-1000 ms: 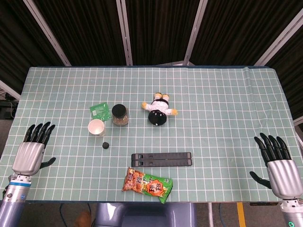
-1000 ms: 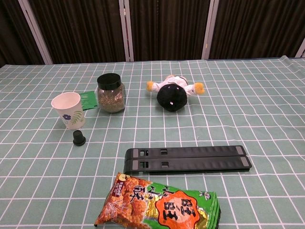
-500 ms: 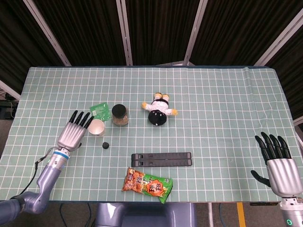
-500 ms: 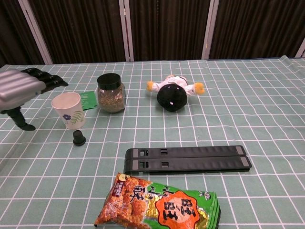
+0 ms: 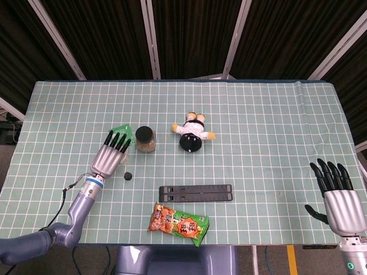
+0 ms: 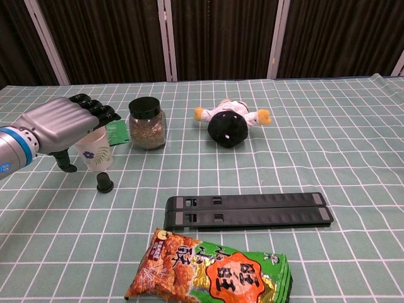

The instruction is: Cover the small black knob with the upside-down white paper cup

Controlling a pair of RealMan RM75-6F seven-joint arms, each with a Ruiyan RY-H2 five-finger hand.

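Note:
The white paper cup (image 6: 96,155) with a blue flower print stands mouth-up on the left of the green checked table (image 5: 258,114). In the head view my left hand hides it. The small black knob (image 5: 128,176) (image 6: 105,184) sits just in front of the cup and to its right. My left hand (image 5: 110,156) (image 6: 63,129) hovers over the cup's mouth with fingers stretched out and apart, thumb hanging beside the cup, gripping nothing. My right hand (image 5: 338,197) hovers open at the front right edge, far from both.
A black-lidded jar (image 5: 145,139) and a green packet (image 5: 121,130) stand right behind the cup. A plush doll (image 5: 192,133) lies mid-table. Two long black bars (image 5: 195,193) and a snack bag (image 5: 178,224) lie in front, right of the knob.
My left hand has swung in from the front left edge to above the cup. The cup, the knob and the right hand have stayed put.

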